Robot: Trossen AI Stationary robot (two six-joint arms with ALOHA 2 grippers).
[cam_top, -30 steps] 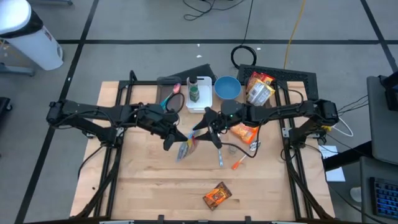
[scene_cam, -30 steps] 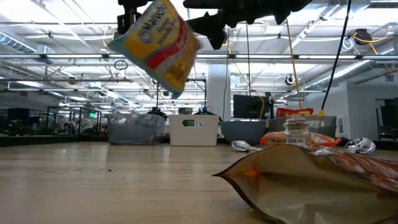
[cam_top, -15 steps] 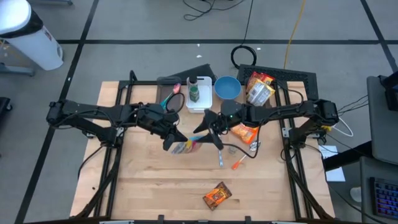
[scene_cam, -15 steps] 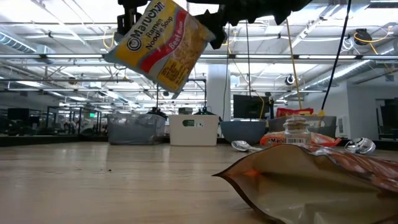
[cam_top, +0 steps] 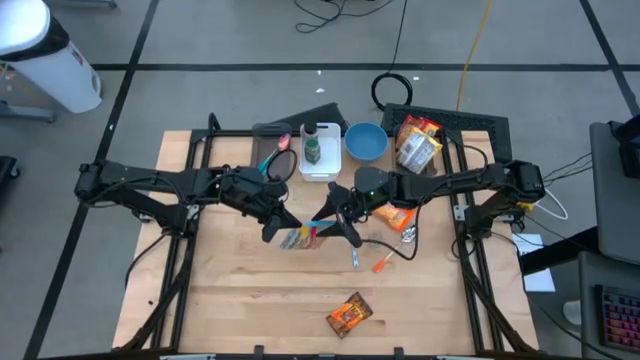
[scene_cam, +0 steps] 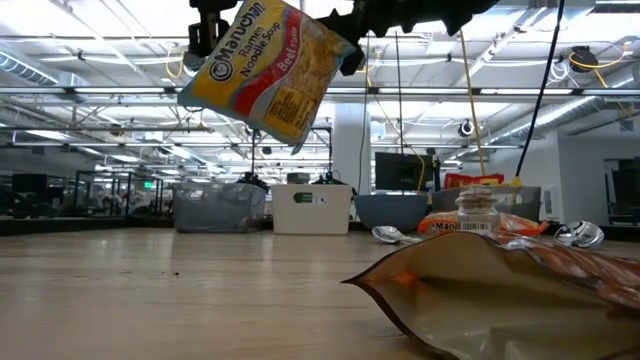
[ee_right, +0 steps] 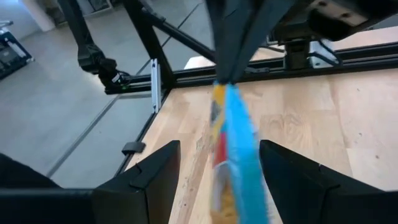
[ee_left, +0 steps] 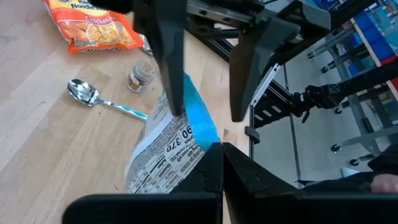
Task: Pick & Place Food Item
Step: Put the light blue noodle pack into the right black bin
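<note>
A yellow-and-red ramen noodle packet (scene_cam: 265, 65) with a blue edge (ee_left: 194, 121) hangs high above the table's middle (cam_top: 298, 238). My left gripper (cam_top: 274, 224) is shut on it and comes in from the table's left. From the right, my right gripper (cam_top: 336, 218) faces it and is open. Its two fingers (ee_right: 152, 177) stand on either side of the packet's free end (ee_right: 233, 140), with a gap on each side. In the low view the right gripper (scene_cam: 350, 40) sits at the packet's upper right. My left gripper pinches the packet's end seam (ee_left: 198, 154) between its two shut fingers. They slant downward from the table's left. The packet is lifted clear of the table and tilted, with its free blue end (ee_left: 189, 115) reaching toward the right gripper.
An orange snack bag (cam_top: 349, 315) lies near the front edge and fills the low view's foreground (scene_cam: 500, 290). A spoon (cam_top: 355, 255), a small jar (ee_left: 140, 78) and another ramen packet (cam_top: 395, 213) lie right of centre. A blue bowl (cam_top: 366, 140), a white bin (cam_top: 318, 152) and bags (cam_top: 418, 140) stand at the back.
The packet has swung in my left gripper's hold. Its free end has risen and its printed face has turned toward the low camera. My right gripper has swung slightly toward the table's near edge, and its fingers still straddle the packet.
</note>
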